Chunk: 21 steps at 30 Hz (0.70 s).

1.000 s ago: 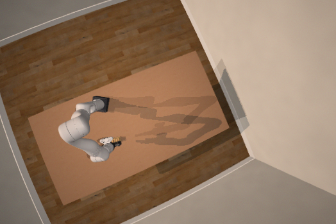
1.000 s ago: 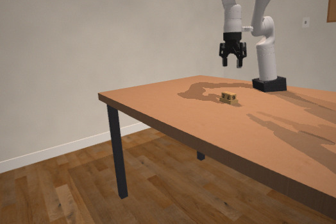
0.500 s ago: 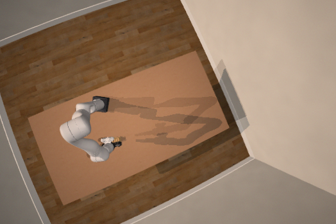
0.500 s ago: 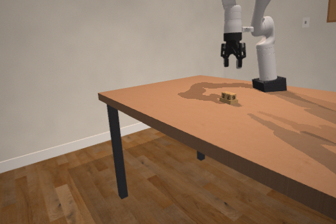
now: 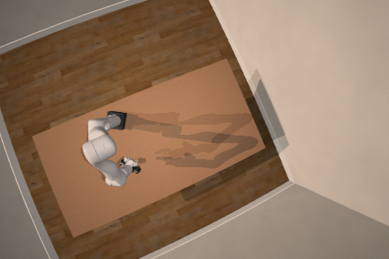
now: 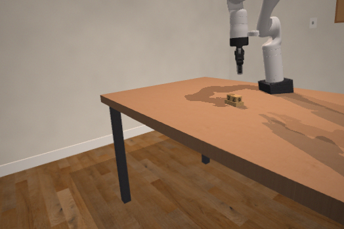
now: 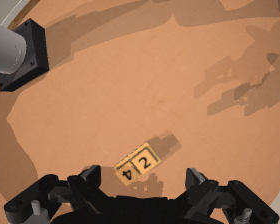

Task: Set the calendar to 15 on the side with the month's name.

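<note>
The calendar's tray (image 6: 234, 103) is small, yellow-wood coloured and flat on the table. Two yellow cubes stand in it side by side. In the wrist view, one cube (image 7: 127, 173) shows a dark 4 on top, upside down in that view. The other cube (image 7: 145, 161) shows a 2 on top. Dark digits also show on the cubes' sides in the exterior view, too small to read surely; the month's name is not legible. My gripper (image 5: 129, 165) (image 6: 239, 72) (image 7: 143, 177) is open and empty, pointing down, well above the cubes.
The brown table (image 5: 193, 96) (image 6: 164, 108) (image 7: 116, 110) carries the arm's black base (image 5: 122, 125) (image 6: 276, 86) (image 7: 36, 60), behind the tray in the exterior view. Arm shadows fall across the table. The near table edge runs in front of the tray in the exterior view.
</note>
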### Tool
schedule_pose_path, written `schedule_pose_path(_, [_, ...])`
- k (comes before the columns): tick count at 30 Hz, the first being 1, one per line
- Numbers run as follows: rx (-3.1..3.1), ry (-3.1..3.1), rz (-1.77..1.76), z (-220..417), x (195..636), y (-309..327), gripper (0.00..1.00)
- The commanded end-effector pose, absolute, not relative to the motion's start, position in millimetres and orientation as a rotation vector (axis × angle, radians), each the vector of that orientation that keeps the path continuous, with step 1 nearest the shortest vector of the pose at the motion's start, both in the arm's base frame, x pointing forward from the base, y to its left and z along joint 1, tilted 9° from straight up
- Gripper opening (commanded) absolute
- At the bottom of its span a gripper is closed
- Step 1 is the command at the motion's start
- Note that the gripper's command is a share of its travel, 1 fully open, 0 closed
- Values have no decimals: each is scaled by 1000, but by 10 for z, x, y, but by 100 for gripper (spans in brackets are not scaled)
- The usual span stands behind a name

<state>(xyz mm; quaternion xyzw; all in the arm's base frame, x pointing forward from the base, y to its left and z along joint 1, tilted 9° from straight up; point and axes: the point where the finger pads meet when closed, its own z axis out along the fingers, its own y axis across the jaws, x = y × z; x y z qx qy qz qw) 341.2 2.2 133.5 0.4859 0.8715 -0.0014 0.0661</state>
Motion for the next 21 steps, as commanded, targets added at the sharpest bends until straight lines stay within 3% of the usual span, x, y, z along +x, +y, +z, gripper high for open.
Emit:
schedule_pose_path(1, [1625,2535,-32,1257,3391,-26,100])
schedule_pose_path(21, [2396,1774,69,1089,3506,-88,100])
